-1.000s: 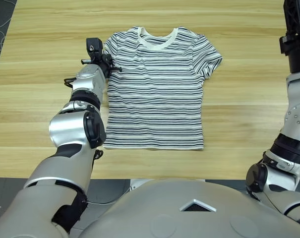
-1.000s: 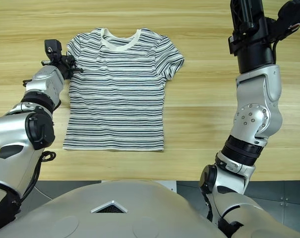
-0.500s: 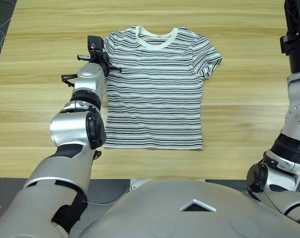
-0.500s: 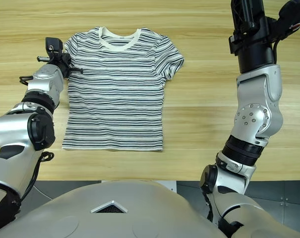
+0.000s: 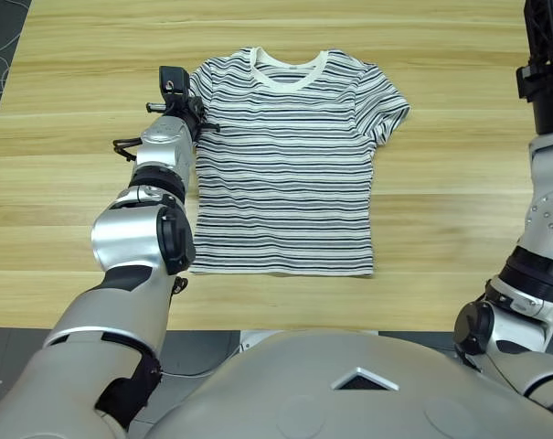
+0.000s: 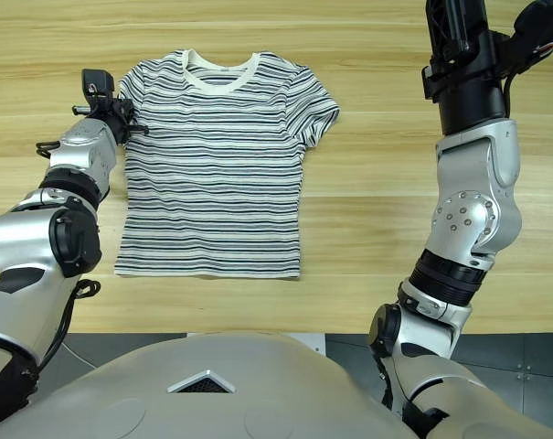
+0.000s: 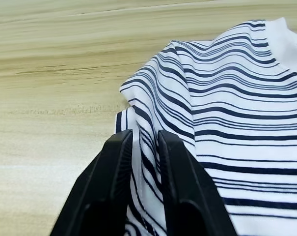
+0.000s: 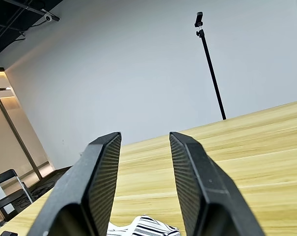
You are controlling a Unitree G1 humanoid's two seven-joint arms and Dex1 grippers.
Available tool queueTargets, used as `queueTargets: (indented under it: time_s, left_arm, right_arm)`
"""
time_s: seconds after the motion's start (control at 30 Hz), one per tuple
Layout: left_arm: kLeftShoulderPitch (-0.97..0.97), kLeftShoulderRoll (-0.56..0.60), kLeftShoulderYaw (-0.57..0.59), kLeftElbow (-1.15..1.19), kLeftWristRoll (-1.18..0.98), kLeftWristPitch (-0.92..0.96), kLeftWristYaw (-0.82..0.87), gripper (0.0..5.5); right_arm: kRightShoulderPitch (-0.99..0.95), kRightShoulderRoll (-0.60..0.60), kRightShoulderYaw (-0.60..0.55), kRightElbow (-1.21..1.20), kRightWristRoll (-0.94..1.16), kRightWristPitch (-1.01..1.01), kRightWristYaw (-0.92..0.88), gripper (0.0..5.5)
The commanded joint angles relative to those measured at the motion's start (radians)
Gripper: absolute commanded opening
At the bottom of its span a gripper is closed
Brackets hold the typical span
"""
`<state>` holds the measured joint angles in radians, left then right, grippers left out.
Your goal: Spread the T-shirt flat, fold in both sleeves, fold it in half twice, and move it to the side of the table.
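A black-and-white striped T-shirt [image 5: 285, 165] lies face up on the wooden table [image 5: 459, 210], collar at the far side. Its right sleeve [image 5: 390, 110] is spread out, while the left sleeve [image 7: 138, 110] is bunched at the shoulder. My left gripper [image 5: 201, 117] sits at that shoulder edge, fingers [image 7: 120, 152] parted around the sleeve fabric. My right gripper [image 8: 144, 135] is held high above the table's right side, open, with nothing between its fingers.
Bare wood surrounds the shirt on all sides, with wide room on the right [image 5: 468, 137] and at the far edge. The table's near edge [image 5: 349, 327] runs just below the shirt's hem. Dark floor lies beyond the left edge.
My left gripper has shifted slightly toward the far side with the sleeve edge. The right arm has not moved.
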<state>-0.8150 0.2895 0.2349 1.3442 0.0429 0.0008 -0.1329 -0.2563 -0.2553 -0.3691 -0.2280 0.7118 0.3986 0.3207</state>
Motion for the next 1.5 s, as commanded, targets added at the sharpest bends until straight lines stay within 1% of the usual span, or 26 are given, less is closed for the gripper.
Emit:
queueTargets:
  time_s: [0.03,0.23,0.43,0.6,0.63,0.67,0.73,0.8,1.3,1.5]
  left_arm:
    - [-0.027,0.031,0.017,-0.002,-0.015,-0.002,0.017,0.96]
    - [-0.059,0.049,0.058,-0.011,-0.053,-0.033,0.019,0.96]
    - [-0.058,0.043,0.104,-0.003,-0.108,0.012,-0.038,0.96]
    - [-0.041,0.031,0.081,0.0,-0.097,0.029,-0.059,0.96]
    - [-0.039,0.028,0.077,0.001,-0.094,0.032,-0.061,1.15]
    - [-0.038,0.026,0.075,0.001,-0.093,0.034,-0.065,1.21]
    - [-0.036,0.022,0.07,0.001,-0.092,0.036,-0.069,1.59]
    - [-0.034,0.022,0.065,0.001,-0.09,0.037,-0.065,1.76]
    - [-0.015,0.012,0.028,0.01,-0.039,0.033,0.007,1.76]
    - [-0.004,0.001,0.028,0.013,-0.031,0.042,0.01,1.76]
  right_arm:
    - [0.001,-0.015,-0.001,-0.014,0.009,0.011,-0.005,1.84]
    - [0.002,-0.017,-0.004,-0.014,0.009,0.01,-0.005,1.84]
    - [0.002,-0.018,-0.005,-0.016,0.01,0.01,-0.004,1.84]
    - [0.003,-0.019,-0.004,-0.017,0.01,0.012,-0.004,1.84]
    - [0.002,-0.019,-0.004,-0.017,0.01,0.013,-0.004,1.84]
    - [0.002,-0.019,-0.003,-0.017,0.009,0.013,-0.004,1.84]
    - [0.002,-0.02,-0.004,-0.016,0.009,0.013,-0.004,1.84]
    - [0.001,-0.02,-0.004,-0.016,0.011,0.014,-0.003,1.84]
    - [0.007,-0.012,0.005,-0.043,0.026,0.02,-0.008,1.84]
    - [0.009,-0.01,0.01,-0.052,0.031,0.021,-0.011,1.84]
